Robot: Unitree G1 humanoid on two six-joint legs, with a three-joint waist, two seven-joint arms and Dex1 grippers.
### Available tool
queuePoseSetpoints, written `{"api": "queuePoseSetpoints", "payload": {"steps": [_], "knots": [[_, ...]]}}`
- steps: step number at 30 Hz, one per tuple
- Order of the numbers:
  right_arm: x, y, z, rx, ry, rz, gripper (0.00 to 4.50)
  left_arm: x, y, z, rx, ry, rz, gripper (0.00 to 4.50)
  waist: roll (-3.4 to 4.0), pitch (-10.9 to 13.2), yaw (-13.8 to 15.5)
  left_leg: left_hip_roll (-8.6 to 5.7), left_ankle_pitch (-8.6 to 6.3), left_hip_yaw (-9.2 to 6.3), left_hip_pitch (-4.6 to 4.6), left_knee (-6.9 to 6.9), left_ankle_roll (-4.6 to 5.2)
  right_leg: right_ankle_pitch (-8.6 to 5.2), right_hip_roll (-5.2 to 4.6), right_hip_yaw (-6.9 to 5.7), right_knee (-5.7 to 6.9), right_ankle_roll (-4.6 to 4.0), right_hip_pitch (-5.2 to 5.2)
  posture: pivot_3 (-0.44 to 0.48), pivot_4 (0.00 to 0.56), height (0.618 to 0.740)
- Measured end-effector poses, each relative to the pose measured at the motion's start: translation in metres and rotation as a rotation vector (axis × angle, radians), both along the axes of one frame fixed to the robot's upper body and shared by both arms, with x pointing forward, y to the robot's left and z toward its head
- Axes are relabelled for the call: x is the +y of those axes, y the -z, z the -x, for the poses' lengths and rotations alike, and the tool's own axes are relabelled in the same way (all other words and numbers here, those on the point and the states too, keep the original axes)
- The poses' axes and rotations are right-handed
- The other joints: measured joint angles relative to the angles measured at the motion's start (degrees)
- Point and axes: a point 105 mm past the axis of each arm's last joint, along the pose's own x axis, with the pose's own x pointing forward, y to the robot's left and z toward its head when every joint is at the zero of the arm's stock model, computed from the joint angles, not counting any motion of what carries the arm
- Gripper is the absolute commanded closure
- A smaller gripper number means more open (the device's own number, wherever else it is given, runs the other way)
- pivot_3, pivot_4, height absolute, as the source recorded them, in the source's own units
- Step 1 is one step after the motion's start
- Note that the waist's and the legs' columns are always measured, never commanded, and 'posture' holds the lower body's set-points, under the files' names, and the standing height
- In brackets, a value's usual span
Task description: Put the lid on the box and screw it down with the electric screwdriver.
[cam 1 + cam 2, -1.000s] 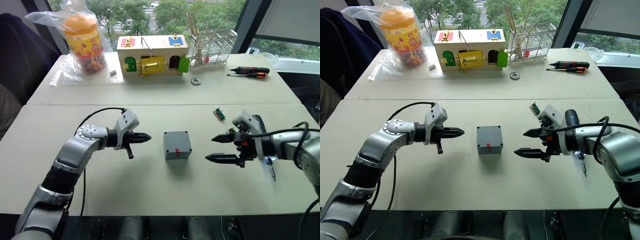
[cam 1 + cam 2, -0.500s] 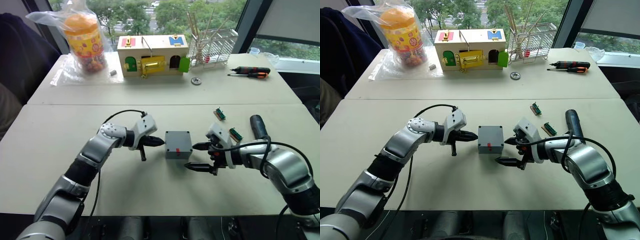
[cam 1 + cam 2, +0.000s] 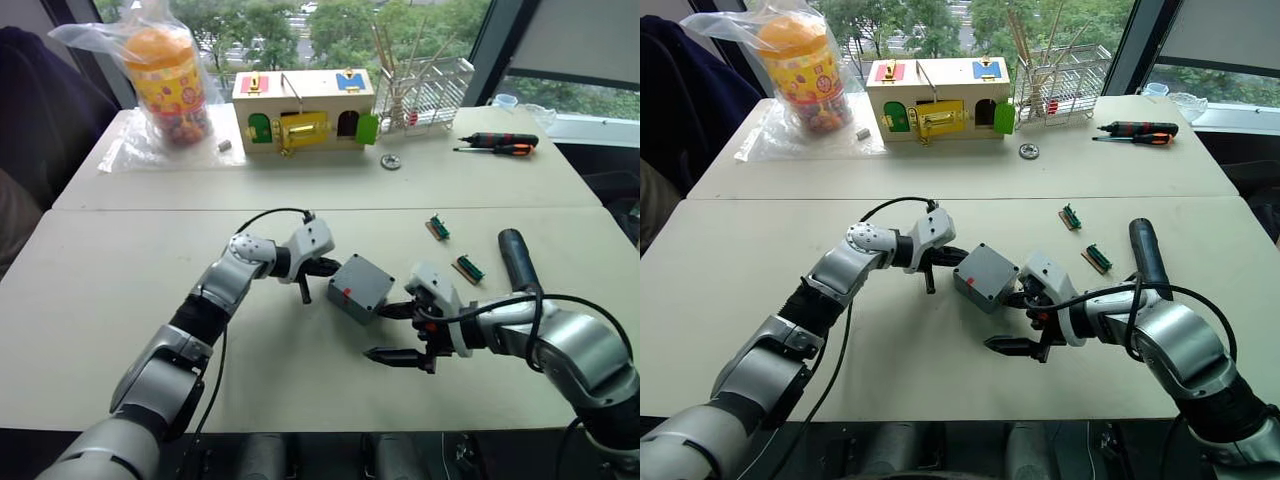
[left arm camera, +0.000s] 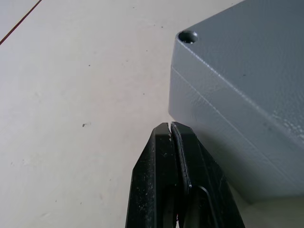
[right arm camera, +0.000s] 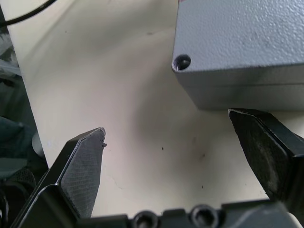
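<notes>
A: Since half a second ago we've turned the box [image 3: 359, 288]; it now sits skewed mid-table, red mark facing us.
B: Lid [image 4: 247, 52]?
A: On it, grey, corner hole visible.
B: Claws?
A: Left gripper [image 3: 331, 267] pinched closed, tips against the box's side. Right gripper [image 3: 396, 332] spread wide, just beside the box.

The box [image 3: 360, 287] sits mid-table between the two grippers — left gripper [image 3: 330, 266] just at its left side, right gripper [image 3: 394, 332] at its right and front. The electric screwdriver [image 3: 514, 259] lies further right, and the wooden lock box [image 3: 303, 110] is way behind — far table.
</notes>
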Motion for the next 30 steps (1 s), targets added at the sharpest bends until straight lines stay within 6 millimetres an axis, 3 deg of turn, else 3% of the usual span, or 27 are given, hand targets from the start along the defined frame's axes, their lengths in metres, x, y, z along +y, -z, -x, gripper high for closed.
{"api": "queuePoseSetpoints", "payload": {"steps": [6,11,14,20,30], "knots": [[-0.023,-0.004,-0.023,-0.094,0.049,0.04,0.06,0.034,-0.005,0.015,-0.018,-0.029,-0.057,4.5,0.0,0.0,0.0,0.02,0.0,0.0,0.0,-0.03,0.0,0.0,-0.01,0.0,0.0,0.0,-0.01,0.0,0.15,0.708],[-0.02,-0.01,-0.043,-0.167,-0.002,-0.006,0.06,0.035,0.001,0.056,0.088,0.066,-0.049,4.5,-0.03,0.0,0.1,0.16,0.0,-0.02,0.0,0.03,0.0,0.0,0.0,-0.01,0.01,0.0,0.02,0.0,0.15,0.708],[-0.011,-0.006,-0.043,-0.16,-0.055,-0.051,0.06,0.028,-0.001,0.066,0.118,0.093,-0.029,4.5,-0.03,0.0,0.2,0.16,0.0,-0.02,0.0,0.05,0.0,0.0,0.0,-0.02,0.03,0.0,0.03,0.0,0.15,0.708],[-0.004,-0.011,-0.041,-0.164,-0.124,-0.062,0.06,0.009,0.005,0.065,0.131,0.093,0.014,4.5,-0.03,0.0,0.0,0.13,0.0,-0.02,0.0,0.04,0.0,0.0,0.03,-0.02,0.03,0.0,0.03,0.0,0.15,0.708],[-0.001,-0.001,-0.023,-0.071,-0.108,-0.058,0.06,0.002,0.011,0.038,0.098,0.008,0.024,4.5,-0.04,0.0,0.2,0.03,0.0,-0.03,0.0,0.07,0.0,0.0,0.0,-0.03,0.04,0.0,0.04,0.0,0.15,0.708]]}}
